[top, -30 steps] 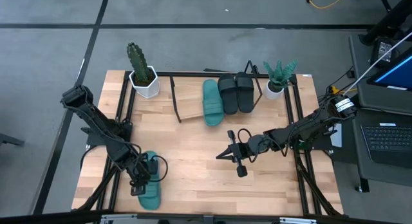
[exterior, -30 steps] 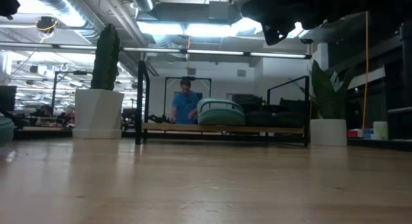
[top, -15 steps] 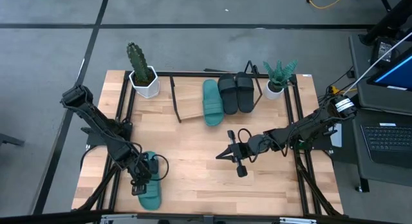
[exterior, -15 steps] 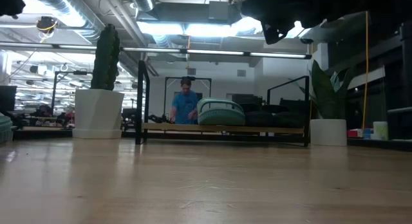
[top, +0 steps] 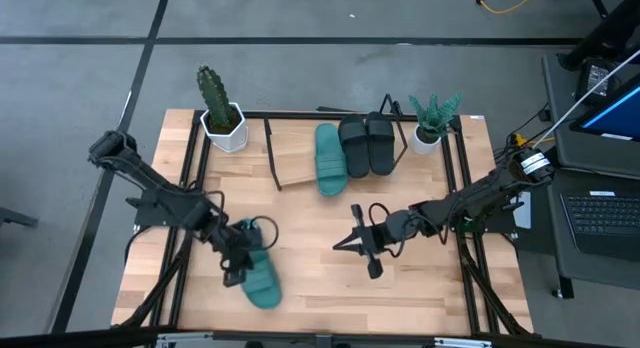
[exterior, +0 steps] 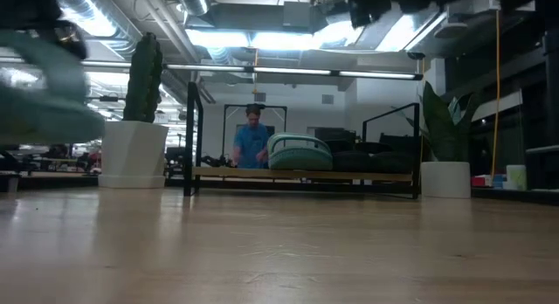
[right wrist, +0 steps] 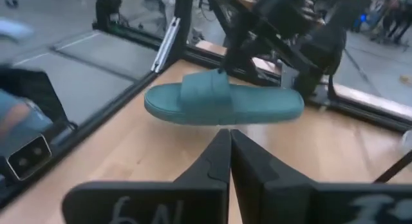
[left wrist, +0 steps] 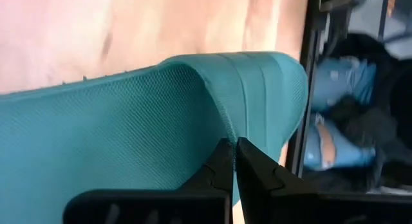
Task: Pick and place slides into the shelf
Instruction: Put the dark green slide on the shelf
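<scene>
One teal slide [top: 260,280] hangs off the table near its left near corner, below my left gripper [top: 236,260], which is shut on it. In the right wrist view the same teal slide [right wrist: 222,103] floats nearly level above the wood, and it is a blur in the low view [exterior: 44,99]. The shelf [top: 296,156] stands at the far edge. On it lie the other teal slide [top: 329,158] and two black slides [top: 356,146] [top: 381,143], soles on the slanted board. My right gripper [top: 356,240] hovers shut over the table's middle. My left gripper pinches the teal slide's strap at its edge [left wrist: 226,124] between the two fingertips [left wrist: 221,161], coming from above and from the table's left. The slide is lifted clear of the table, sole down and nearly level, hanging below the fingers.
A cactus in a white pot [top: 221,116] and a leafy plant in a white pot [top: 430,126] flank the shelf. Black frame rails [top: 190,173] run along both sides of the table. A person [exterior: 252,138] stands in the room beyond. Bare wood lies between the arms.
My left gripper has risen and swung toward the table's middle, having shut. The teal slide has come off the table, lifted clear, and turned from lying along the table's left side to a slant.
</scene>
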